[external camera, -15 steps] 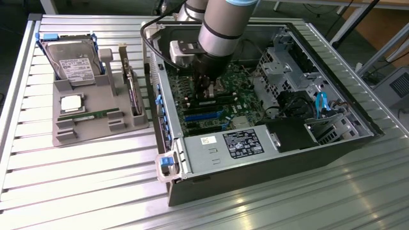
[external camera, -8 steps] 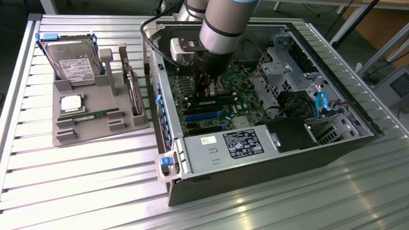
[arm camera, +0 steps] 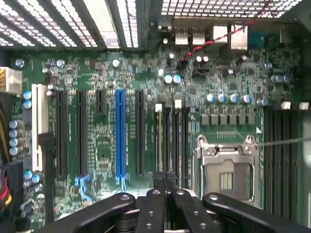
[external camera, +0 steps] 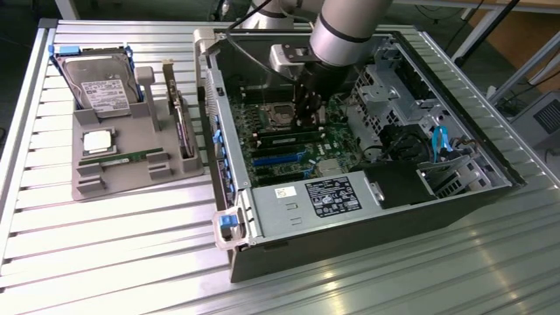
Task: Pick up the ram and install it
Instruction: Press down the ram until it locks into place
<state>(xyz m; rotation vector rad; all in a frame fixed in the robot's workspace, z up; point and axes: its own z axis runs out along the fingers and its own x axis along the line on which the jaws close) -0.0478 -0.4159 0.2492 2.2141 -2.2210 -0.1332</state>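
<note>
Green ram (arm camera: 159, 141) sat in its slot under the closed, empty gripper (arm camera: 165, 194), and crooked pushing could have bent it

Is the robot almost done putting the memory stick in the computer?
Hard to say. The end effector is down inside the computer case, right over the thin slots beside the empty chip socket. One slot may already hold a stick, but I can't be sure. A green memory stick lies on the gray tray outside, not picked up.
</note>
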